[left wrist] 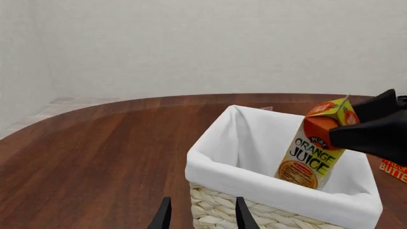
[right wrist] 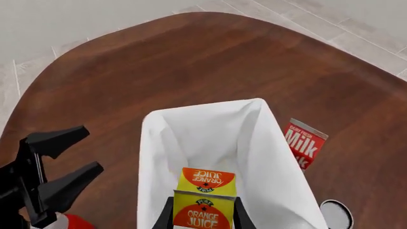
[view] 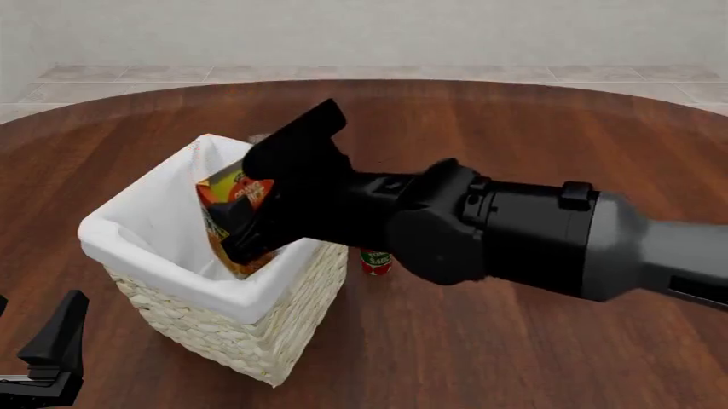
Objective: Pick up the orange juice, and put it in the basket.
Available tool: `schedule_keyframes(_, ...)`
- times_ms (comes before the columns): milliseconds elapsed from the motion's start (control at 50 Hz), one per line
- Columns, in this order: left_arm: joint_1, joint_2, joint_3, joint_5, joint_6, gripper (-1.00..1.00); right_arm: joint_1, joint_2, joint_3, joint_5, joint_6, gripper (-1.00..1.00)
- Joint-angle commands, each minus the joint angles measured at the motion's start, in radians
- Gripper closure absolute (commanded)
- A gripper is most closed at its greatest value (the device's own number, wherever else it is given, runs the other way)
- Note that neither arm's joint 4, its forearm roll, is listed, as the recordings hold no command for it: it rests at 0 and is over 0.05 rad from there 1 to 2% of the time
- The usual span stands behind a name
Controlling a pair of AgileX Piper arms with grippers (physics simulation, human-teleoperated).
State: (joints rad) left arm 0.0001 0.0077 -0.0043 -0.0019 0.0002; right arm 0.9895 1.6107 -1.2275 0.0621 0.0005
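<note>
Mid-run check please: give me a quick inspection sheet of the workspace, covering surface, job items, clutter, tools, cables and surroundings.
Surface: brown wooden table, rounded far edge.
Job items: orange juice carton held tilted, lower part inside the basket; whether it touches the bottom is hidden.
Clutter: red milk carton lying beside the basket; butter box partly visible behind the right arm; small red-labelled can next to the basket; a round white lid-like thing near the milk.
Tools: right tool shut on the juice; left tool open, holding nothing, low beside the basket.
Cables: nothing seen.
Surroundings: plain pale wall, tiled floor beyond the table.
</note>
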Motion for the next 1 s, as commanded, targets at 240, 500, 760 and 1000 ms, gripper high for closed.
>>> schedule_keyframes(240, -0.001, 0.000, 0.000, 0.000, 0.000, -1.00, 0.001, 0.051, -0.008, 0.009, 0.015, 1.00)
schedule_keyframes(500, 0.000, 0.000, 0.000, 0.000, -0.001, -1.00, -0.001, 0.065, -0.011, 0.014, 0.016, 1.00)
schedule_keyframes(760, 0.000, 0.000, 0.000, 0.000, 0.000, -1.00, -0.004, 0.062, -0.014, 0.022, 0.014, -1.00)
schedule_keyframes(1000, 0.000, 0.000, 0.000, 0.000, 0.000, -1.00, -0.005, 0.050, -0.012, 0.024, 0.012, -1.00)
